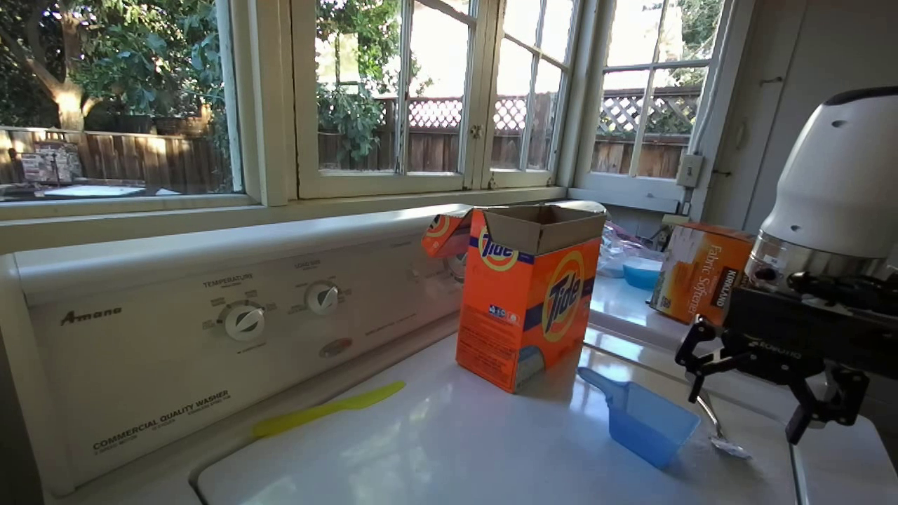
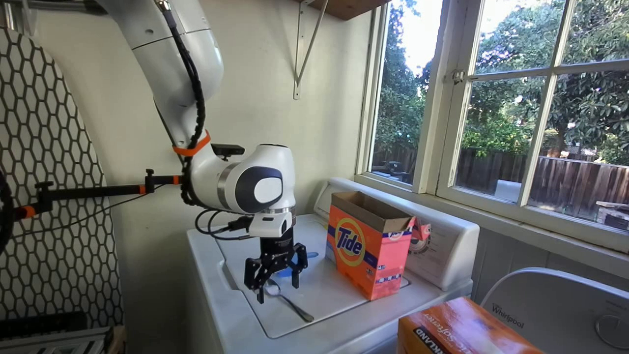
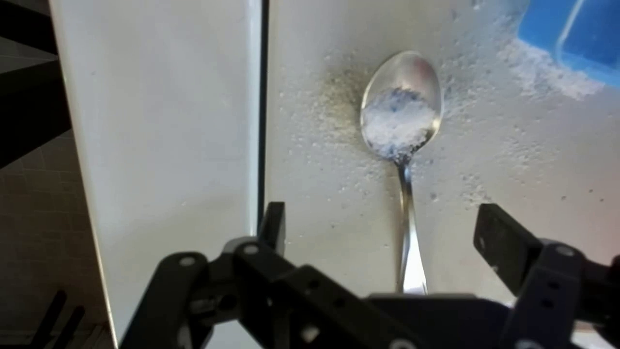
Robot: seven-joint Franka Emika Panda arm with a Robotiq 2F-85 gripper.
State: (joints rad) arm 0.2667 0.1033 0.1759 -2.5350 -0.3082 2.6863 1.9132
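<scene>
Hovering now, fingers (image 3: 506, 242) spread wide, the gripper (image 1: 744, 419) is held over the metal spoon (image 3: 407, 194), laid right there on the washer lid (image 1: 393, 456), bowl part-filled with white powder (image 3: 397, 123)! Near it a blue scoop (image 1: 649, 428) is seen; just how close the gripper is to the spoon can't quite be judged.

Shiny metal spoon (image 3: 407, 194), scoop (image 1: 649, 424) probably plastic.

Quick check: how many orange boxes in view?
2: an open orange cardboard Tide box upright on the white washer, and an orange cardboard Kirkland box beside that washer. Others could be hidden.
</scene>
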